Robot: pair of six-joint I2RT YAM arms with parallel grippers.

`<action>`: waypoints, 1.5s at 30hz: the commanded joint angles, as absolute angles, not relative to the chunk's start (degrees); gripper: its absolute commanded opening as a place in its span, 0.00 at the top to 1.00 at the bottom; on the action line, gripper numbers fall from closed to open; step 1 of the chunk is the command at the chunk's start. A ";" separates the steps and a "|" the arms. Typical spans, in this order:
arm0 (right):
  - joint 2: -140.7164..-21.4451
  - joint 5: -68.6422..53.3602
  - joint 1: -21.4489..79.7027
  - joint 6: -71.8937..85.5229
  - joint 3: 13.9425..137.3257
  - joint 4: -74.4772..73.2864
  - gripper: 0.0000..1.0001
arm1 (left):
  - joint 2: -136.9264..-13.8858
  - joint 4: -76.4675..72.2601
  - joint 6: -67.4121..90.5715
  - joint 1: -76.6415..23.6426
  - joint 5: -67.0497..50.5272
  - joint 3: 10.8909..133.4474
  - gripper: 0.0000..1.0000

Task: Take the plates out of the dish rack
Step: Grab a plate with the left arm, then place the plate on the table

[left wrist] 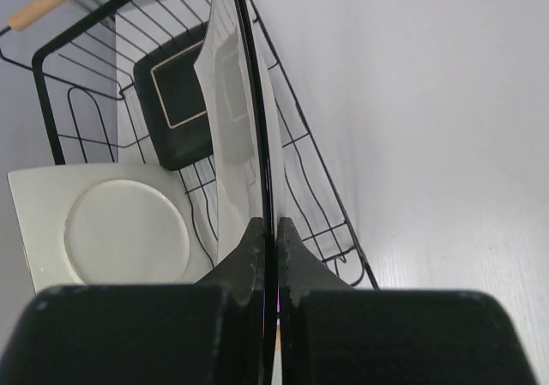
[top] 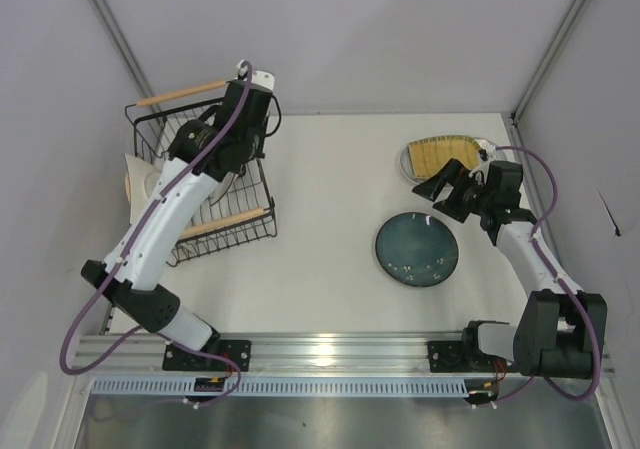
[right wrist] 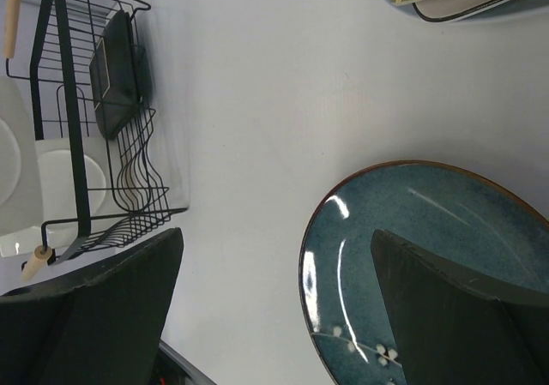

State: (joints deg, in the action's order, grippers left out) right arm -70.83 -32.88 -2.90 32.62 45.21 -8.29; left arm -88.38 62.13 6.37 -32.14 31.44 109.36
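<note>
The dish rack, black wire with wooden bar handles, stands at the far left. My left gripper reaches into it and is shut on the thin dark rim of a pale glossy plate standing on edge. A dark square plate with a light line round its middle leans deeper in the rack. A white square plate lies at the rack's left side. My right gripper hangs open and empty above the table, next to a dark teal speckled round plate. A mustard ribbed plate lies behind it.
The mustard plate rests on a pale round plate near the right wall. Grey walls enclose the table on the left, back and right. The aluminium rail with both arm bases runs along the near edge.
</note>
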 commanded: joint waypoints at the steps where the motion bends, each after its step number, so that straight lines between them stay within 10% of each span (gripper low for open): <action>1: -69.87 -33.58 -4.12 34.01 46.76 -6.42 0.00 | -83.94 54.77 1.60 -36.90 37.18 114.87 1.00; 18: -60.56 -30.94 -30.57 44.91 48.78 -7.82 0.00 | -100.80 31.22 -13.62 -63.10 44.03 109.44 1.00; 29: -60.12 -29.71 -31.64 43.33 46.41 -9.40 0.00 | -107.49 4.06 -28.21 -75.75 47.75 89.58 1.00; 45: -64.42 -31.39 -24.81 33.51 45.52 -11.49 0.00 | -86.85 -20.29 -26.11 -78.05 51.86 54.17 1.00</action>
State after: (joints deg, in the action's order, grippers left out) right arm -63.05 -31.42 -28.29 38.87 44.62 -9.21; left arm -95.11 -6.31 -25.32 -78.28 44.38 56.45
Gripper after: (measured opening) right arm 0.994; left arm 0.039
